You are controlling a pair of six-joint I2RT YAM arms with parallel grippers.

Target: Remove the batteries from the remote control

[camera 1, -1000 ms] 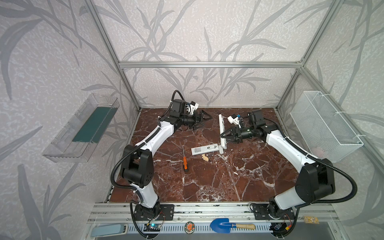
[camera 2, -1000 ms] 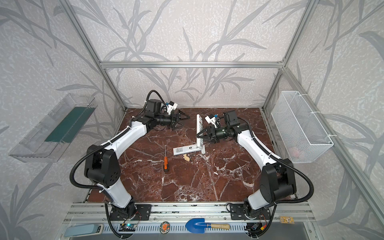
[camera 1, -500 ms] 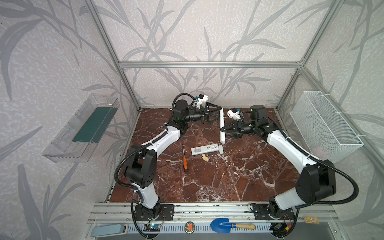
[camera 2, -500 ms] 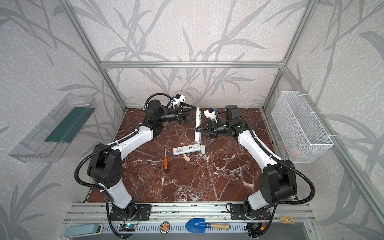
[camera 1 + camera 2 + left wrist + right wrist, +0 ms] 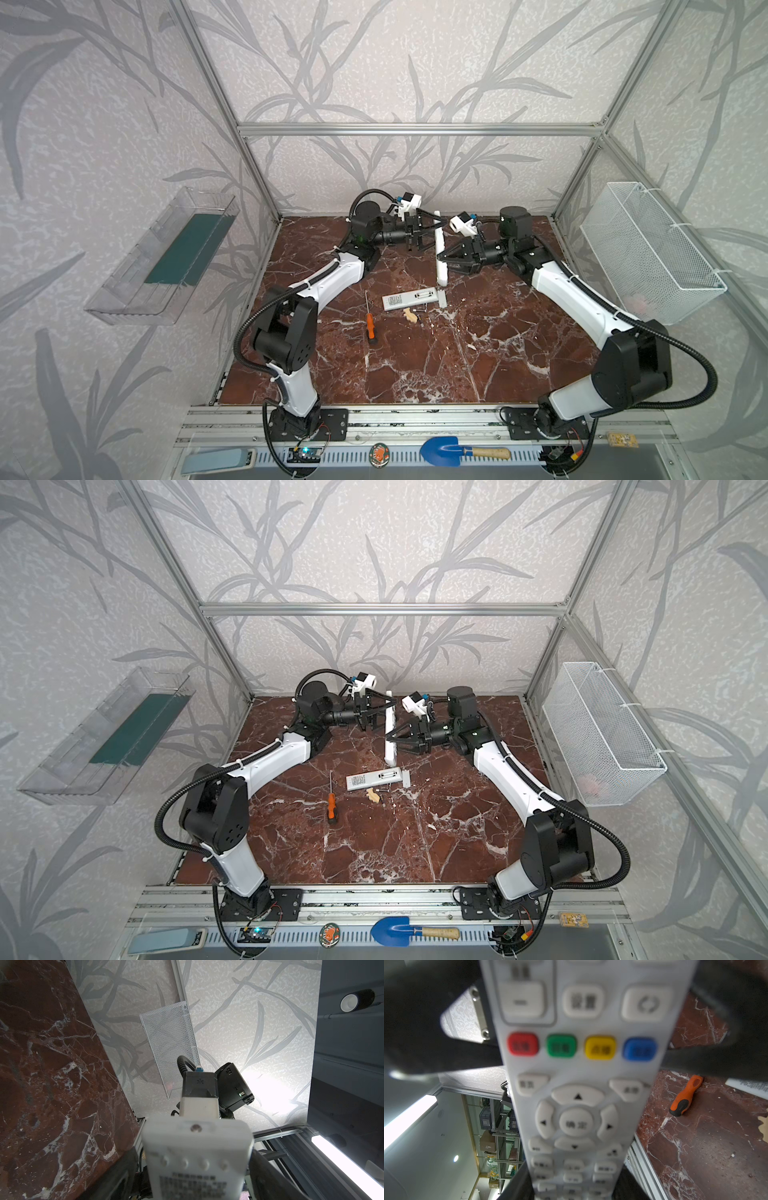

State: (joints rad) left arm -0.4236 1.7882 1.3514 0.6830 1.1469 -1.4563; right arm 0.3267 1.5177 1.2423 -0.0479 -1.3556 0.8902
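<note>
Over the brown bench [image 5: 498,353], 1 white remote [image 5: 442,275] stands upright. The right end effector [image 5: 443,260] is clamped on it. The left end effector [image 5: 439,232] sits around its top; holding or not, I cannot tell. Another remote [image 5: 409,300] lies below by an orange screwdriver [image 5: 371,328]. The batteries are too small to see.
</note>
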